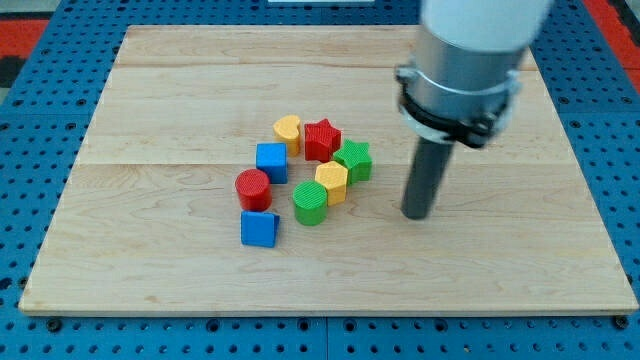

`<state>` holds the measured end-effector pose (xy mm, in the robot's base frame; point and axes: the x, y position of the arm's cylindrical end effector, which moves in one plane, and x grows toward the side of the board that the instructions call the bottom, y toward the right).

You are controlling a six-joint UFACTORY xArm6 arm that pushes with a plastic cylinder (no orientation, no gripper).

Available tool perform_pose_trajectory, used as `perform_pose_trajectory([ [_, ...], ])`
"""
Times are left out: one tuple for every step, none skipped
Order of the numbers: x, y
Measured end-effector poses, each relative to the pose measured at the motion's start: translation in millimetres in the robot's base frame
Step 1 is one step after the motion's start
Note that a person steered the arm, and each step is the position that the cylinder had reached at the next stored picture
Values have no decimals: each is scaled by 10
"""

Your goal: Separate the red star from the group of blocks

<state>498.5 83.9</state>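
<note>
The red star (321, 139) sits at the top of a tight group of blocks near the board's middle. It touches the yellow heart (288, 131) on its left and the green star (354, 160) at its lower right. Below lie a yellow hexagon (332, 182), a green cylinder (311, 203), a blue cube (271, 161), a red cylinder (253, 189) and a second blue block (260, 228). My tip (416, 214) rests on the board to the right of the group, apart from it, about 45 px right of the green star and lower.
The wooden board (150, 120) lies on a blue pegboard table (40, 120). The arm's grey and white body (465, 70) hangs over the board's upper right part.
</note>
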Motion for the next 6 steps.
perform_pose_trajectory([
  [-176, -551],
  [-480, -629],
  [-844, -790],
  [-1073, -795],
  [-1173, -795],
  [-1174, -794],
])
